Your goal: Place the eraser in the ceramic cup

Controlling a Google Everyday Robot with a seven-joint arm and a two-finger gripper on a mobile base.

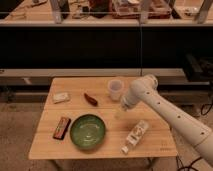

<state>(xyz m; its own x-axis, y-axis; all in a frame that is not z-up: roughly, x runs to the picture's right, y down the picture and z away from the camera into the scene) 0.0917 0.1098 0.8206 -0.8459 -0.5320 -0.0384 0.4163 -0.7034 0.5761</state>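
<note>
Hovering the empty, partly open end effector point(121, 108) just beside the small whitish ceramic cup point(115, 89), judging the flat dark orange-rimmed rectangular eraser point(62, 127), lying well apart from it, as light and stiff, best pinching across its narrow width.

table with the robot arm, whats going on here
A one-armed robot reaches in from the right. Its gripper hangs open and empty over the table, just in front of the cup. The eraser lies flat to the left of the bowl, far from the gripper and not yet picked up. A tube, a pale block and a small reddish thing also lie on the table.
</note>
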